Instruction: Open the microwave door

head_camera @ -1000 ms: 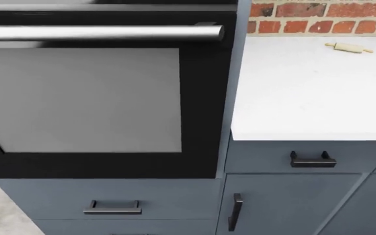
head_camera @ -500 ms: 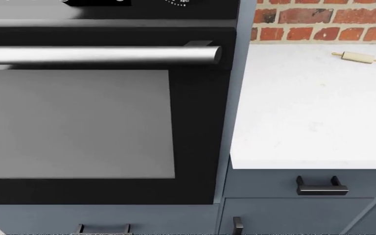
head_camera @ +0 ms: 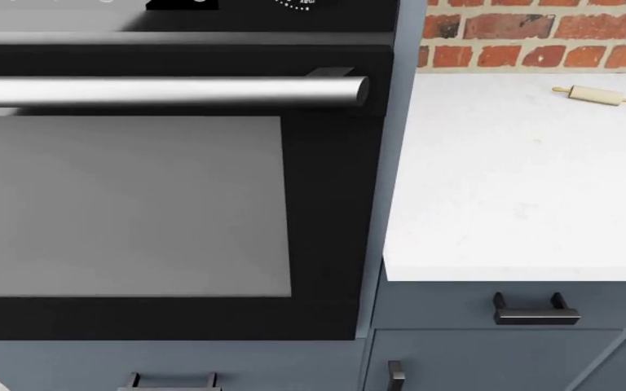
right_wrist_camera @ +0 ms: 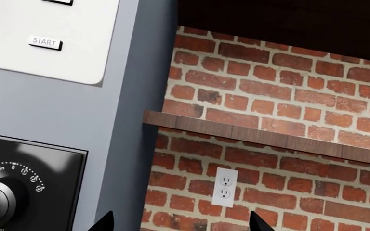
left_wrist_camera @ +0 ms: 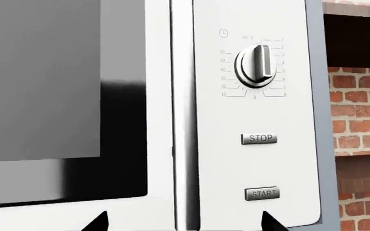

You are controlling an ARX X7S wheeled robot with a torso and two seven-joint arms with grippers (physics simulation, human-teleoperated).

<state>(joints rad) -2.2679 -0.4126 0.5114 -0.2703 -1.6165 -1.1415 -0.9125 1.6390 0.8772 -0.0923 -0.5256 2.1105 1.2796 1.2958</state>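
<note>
Ahead of open left gripper (left_wrist_camera: 181, 222), microwave door (left_wrist_camera: 75, 120) shut.

There was one microwave (left_wrist_camera: 140, 120) with one dial (left_wrist_camera: 257, 66) and two buttons (left_wrist_camera: 259, 138), one oven (head_camera: 172, 187), one rolling pin (head_camera: 596, 95), one wall outlet (right_wrist_camera: 224, 187), and three dark cabinet handles (head_camera: 534, 312).

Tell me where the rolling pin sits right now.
In the head view, the rolling pin lies on the white countertop at far right, close to the brick wall.
</note>
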